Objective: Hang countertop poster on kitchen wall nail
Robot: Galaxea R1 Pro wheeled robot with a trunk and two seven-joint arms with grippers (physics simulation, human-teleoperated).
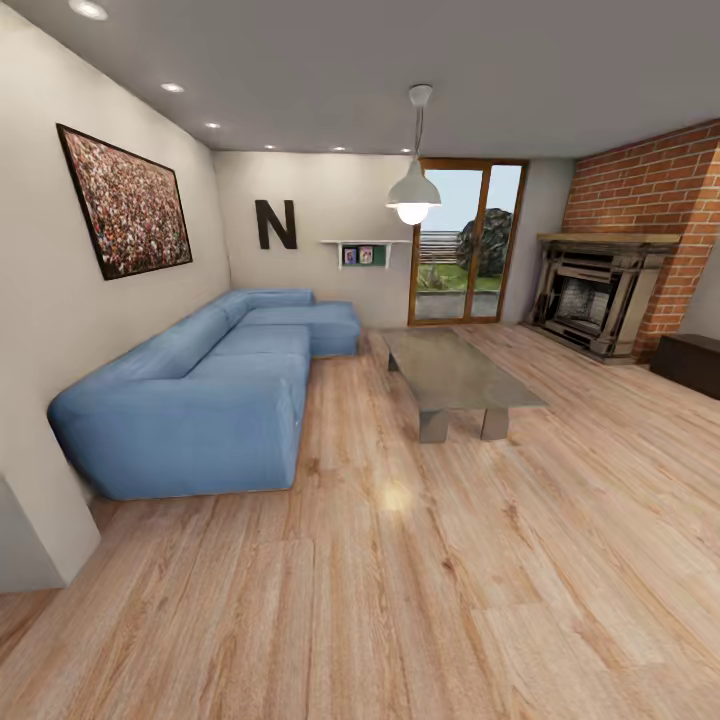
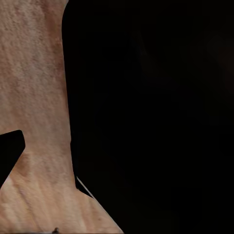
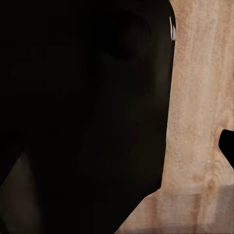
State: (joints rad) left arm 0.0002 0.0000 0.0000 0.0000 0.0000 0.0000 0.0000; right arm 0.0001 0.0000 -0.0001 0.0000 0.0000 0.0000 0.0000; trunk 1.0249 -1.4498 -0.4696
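Observation:
I am in a living room; the poster, the kitchen countertop and the wall nails are out of view. In the left wrist view a large black shape (image 2: 156,117) covers most of the frame over the wooden floor (image 2: 39,73), with one dark fingertip (image 2: 9,153) at the edge. The right wrist view is similar: a black mass (image 3: 83,117), floor planks (image 3: 200,97) and a dark fingertip (image 3: 228,146) at the edge. Neither wrist view lets me tell how the jaws stand.
A blue L-shaped sofa (image 1: 200,390) runs along the left wall under a large framed crowd picture (image 1: 125,200). A low glass coffee table (image 1: 460,375) stands mid-room, with a fireplace (image 1: 595,295) and dark cabinet (image 1: 690,362) at right. Wooden floor (image 1: 400,600) stretches ahead; a wall corner (image 1: 40,530) juts in near left.

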